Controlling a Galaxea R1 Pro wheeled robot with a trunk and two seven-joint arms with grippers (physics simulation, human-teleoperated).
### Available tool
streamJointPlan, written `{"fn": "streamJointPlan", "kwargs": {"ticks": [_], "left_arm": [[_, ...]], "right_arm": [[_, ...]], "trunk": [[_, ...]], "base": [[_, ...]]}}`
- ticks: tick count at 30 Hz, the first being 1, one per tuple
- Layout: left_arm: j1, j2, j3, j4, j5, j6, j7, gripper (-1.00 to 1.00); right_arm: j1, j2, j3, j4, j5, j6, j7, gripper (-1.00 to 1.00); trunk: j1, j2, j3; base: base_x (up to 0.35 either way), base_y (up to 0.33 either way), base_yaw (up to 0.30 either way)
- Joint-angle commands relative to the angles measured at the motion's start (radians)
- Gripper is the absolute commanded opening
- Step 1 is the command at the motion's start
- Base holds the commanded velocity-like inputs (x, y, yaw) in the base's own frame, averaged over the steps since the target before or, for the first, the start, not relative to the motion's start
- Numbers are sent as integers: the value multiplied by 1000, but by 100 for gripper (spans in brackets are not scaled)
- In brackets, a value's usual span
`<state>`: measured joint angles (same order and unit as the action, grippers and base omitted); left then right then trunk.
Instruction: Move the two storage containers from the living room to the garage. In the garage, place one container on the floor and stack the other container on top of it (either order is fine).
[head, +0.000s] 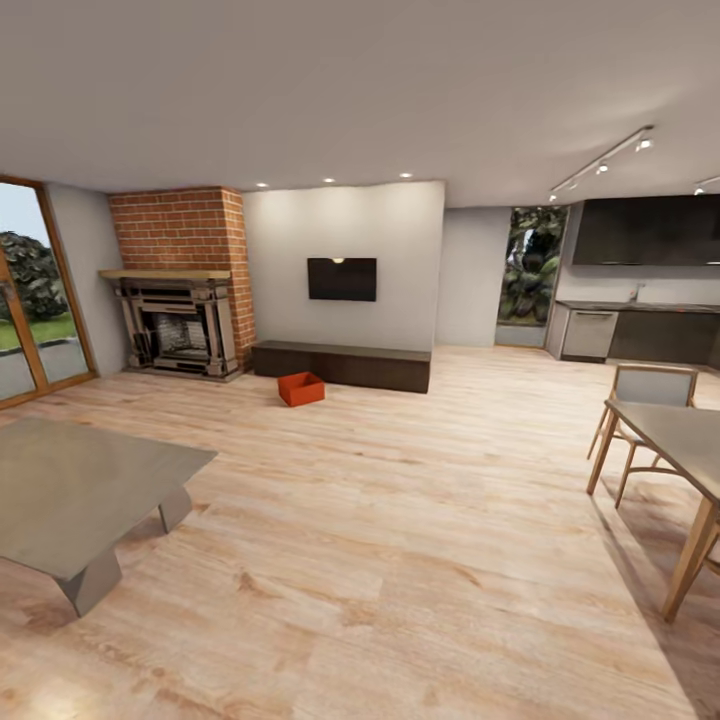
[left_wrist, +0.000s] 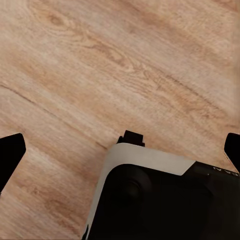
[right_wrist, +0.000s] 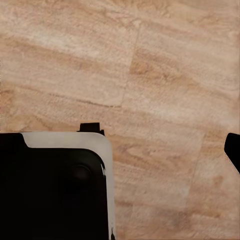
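Both arms hanging low over the plank floor (head: 400, 560), left pincer (left_wrist: 120, 145) spread wide, right pincer's spread impossible to tell, one storage container (head: 301, 388) far off beside the dark TV cabinet (head: 345, 364).

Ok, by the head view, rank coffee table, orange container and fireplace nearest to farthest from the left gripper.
Left gripper sits low by the robot's base.
1. Coffee table, near left.
2. Orange-red storage container, mid-floor before the TV bench.
3. Brick fireplace, far left wall.
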<state>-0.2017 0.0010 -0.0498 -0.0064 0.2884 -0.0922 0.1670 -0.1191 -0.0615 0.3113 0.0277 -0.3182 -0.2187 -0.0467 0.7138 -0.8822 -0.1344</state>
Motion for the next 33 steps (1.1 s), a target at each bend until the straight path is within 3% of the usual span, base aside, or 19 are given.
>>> {"fn": "streamJointPlan", "kwargs": {"ticks": [1, 33], "left_arm": [[-1, 0, -6, 0, 8, -3, 2, 100], [-1, -4, -7, 2, 3, -2, 2, 100]], "right_arm": [[-1, 0, 8, 3, -7, -5, -1, 100], [-1, 1, 5, 3, -10, -5, -1, 100]], "trunk": [[1, -1, -1], [1, -1, -1]], "base": [[322, 0, 0], [322, 0, 0]]}}
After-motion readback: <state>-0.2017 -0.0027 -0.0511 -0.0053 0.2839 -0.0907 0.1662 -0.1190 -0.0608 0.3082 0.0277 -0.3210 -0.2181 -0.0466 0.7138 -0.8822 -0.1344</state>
